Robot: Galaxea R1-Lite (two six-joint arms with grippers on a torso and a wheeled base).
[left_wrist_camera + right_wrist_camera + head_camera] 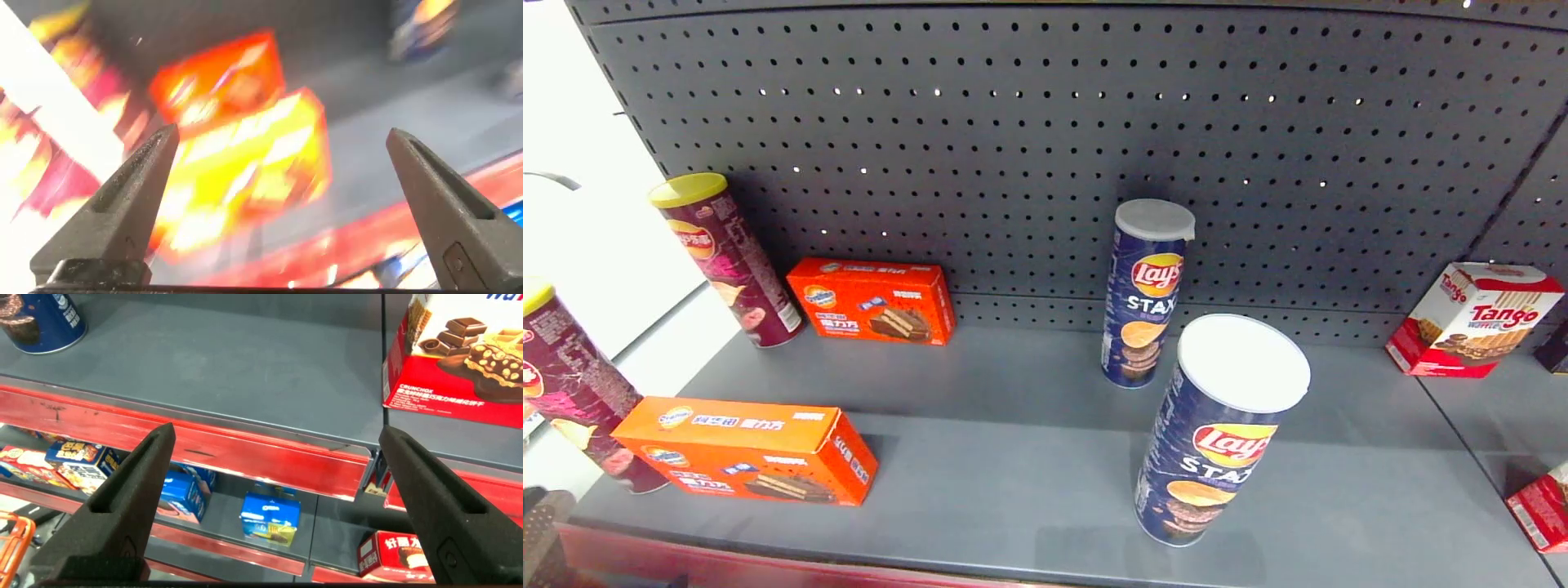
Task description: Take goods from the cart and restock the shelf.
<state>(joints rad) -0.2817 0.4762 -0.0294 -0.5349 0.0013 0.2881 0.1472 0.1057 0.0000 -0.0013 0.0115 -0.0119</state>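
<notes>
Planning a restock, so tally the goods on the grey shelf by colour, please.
Maroon cardboard crisp tubes with yellow lids: 2
Dark blue crisp tubes with white lids: 2
Orange cardboard boxes: 2
Red-and-white cardboard boxes: 2, one cut off
Total: 8 (unclear dark edge item excluded)

I steer by the front can [1217, 433]. Left of it, bare shelf [1013, 465] runs wide as far as the front orange box [747, 449], an easy way in from the shelf's lip. Behind it and a little left stands the back can [1147, 294], near but apart, narrowing the path to the pegboard [1013, 122]. Right of it the shelf lies bare up to the white box [1470, 318] at the back and a red box [1539, 506] at the lip. Far left, the back orange box [874, 300], back maroon can [727, 257] and front maroon can [572, 392] crowd that end.
</notes>
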